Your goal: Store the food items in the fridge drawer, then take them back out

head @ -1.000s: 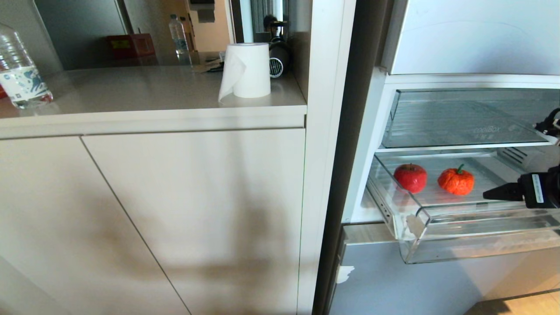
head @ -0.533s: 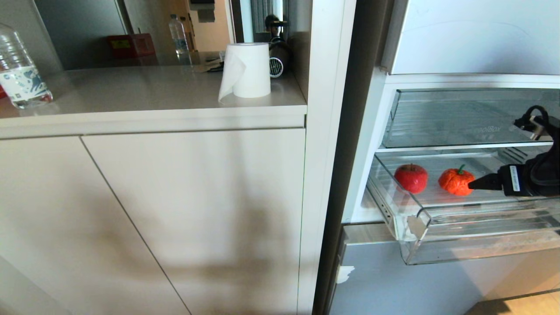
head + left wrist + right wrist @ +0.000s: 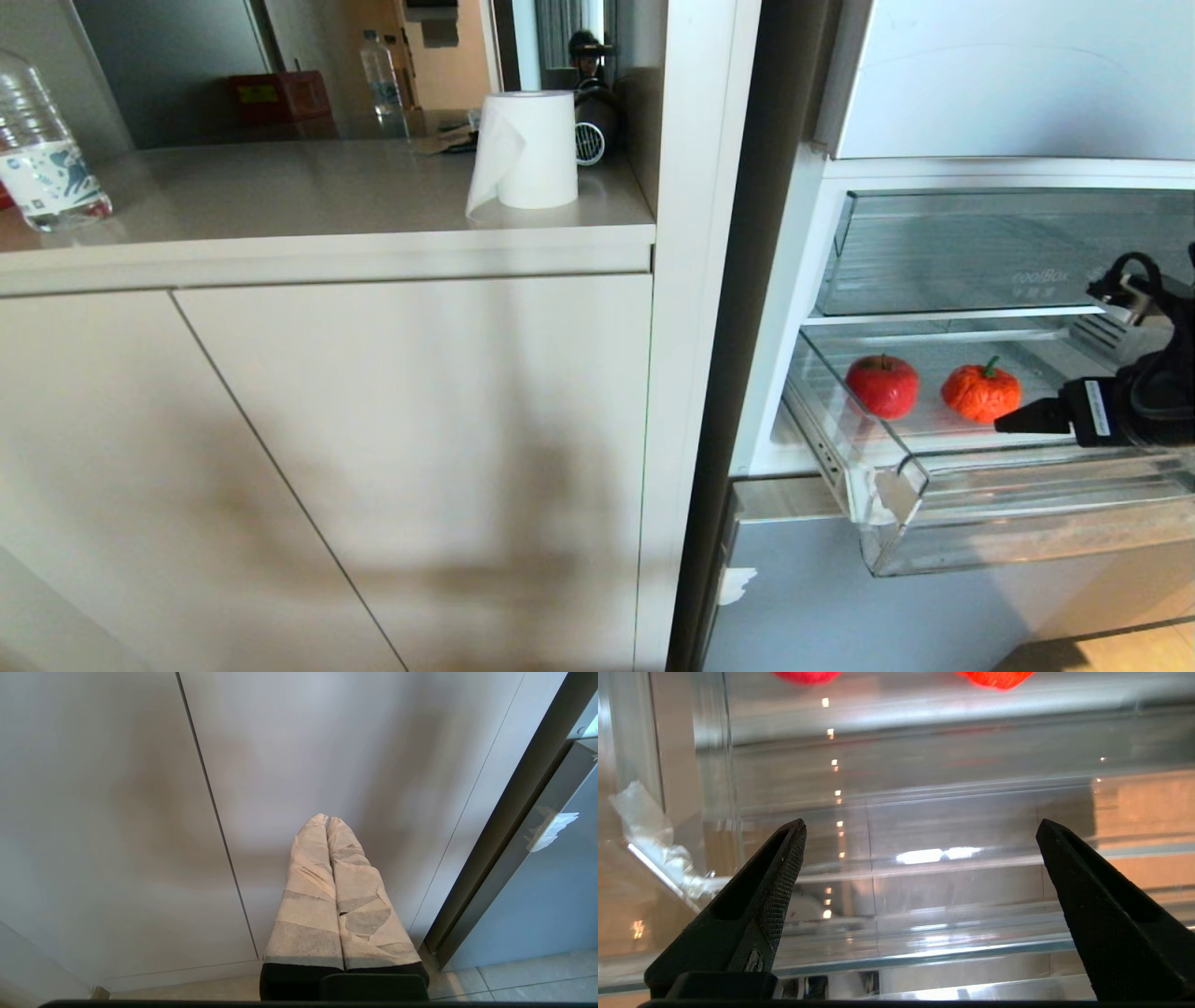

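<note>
The bin above the fridge drawer (image 3: 980, 504) read "coolBox" (image 3: 1039, 277). Inside the drawer sat a red apple (image 3: 882, 385) and, beside it, an orange-red fruit (image 3: 980, 393). The right end effector (image 3: 1013, 422), fingers spread wide and empty, hovered just beside that fruit, over the drawer's front. The left end effector (image 3: 327, 821) was closed near a cabinet door (image 3: 117, 812).

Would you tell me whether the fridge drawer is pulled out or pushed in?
Pulled out: the fridge drawer juts beyond the coolBox bin above.
</note>
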Controlling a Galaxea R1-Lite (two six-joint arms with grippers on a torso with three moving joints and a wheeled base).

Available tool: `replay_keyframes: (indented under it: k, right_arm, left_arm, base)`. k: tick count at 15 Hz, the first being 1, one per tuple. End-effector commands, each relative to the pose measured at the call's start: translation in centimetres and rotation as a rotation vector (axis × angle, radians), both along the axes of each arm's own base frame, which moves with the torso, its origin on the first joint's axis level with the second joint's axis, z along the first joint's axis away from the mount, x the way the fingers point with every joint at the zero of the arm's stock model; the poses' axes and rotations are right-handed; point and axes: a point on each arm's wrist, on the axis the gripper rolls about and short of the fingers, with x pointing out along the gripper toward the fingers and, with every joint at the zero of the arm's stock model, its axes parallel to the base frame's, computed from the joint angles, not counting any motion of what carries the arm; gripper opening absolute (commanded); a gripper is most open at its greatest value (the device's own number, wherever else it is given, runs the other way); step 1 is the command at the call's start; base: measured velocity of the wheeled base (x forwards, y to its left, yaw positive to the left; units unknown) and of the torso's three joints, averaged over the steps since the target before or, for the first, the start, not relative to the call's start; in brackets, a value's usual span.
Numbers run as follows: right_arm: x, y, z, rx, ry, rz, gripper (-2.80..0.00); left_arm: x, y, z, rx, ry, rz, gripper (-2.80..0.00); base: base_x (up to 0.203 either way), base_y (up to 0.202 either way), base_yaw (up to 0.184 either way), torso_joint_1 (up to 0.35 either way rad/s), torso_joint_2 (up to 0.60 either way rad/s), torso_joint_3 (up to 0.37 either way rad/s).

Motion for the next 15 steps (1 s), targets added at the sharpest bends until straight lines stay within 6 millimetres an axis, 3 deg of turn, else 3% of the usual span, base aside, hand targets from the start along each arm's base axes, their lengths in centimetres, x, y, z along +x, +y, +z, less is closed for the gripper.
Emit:
replay_keyframes:
  k: [1, 4, 8, 10, 15]
  right_arm:
    - [-2.2, 0.0, 1.0, 0.001, 0.001, -0.009, 0.00]
    - [-3.0, -0.5, 1.1, -0.008, 0.022, -0.023, 0.00]
    - [-0.1, -0.7, 0.3, 0.018, -0.041, 0.027, 0.00]
    - [0.2, -0.6, -0.3, 0.016, -0.022, 0.027, 0.00]
    - [-4.7, -1.2, -0.1, -0.016, -0.036, -0.018, 0.00]
  left_arm:
    - [0.0, 0.0, 0.0, 0.000, 0.001, 0.000, -2.80]
    - [0.0, 0.0, 0.0, 0.000, 0.002, 0.000, -2.80]
    - [0.0, 0.0, 0.0, 0.000, 0.000, 0.000, -2.80]
    - [0.0, 0.0, 0.0, 0.000, 0.000, 0.000, -2.80]
    - [0.0, 0.0, 0.0, 0.000, 0.000, 0.000, -2.80]
  base:
    - [0.000, 0.000, 0.000, 0.000, 0.00, 0.000]
    - [0.000, 0.000, 0.000, 0.000, 0.00, 0.000]
    - [0.000, 0.000, 0.000, 0.000, 0.00, 0.000]
    - [0.000, 0.000, 0.000, 0.000, 0.00, 0.000]
    - [0.000, 0.000, 0.000, 0.000, 0.00, 0.000]
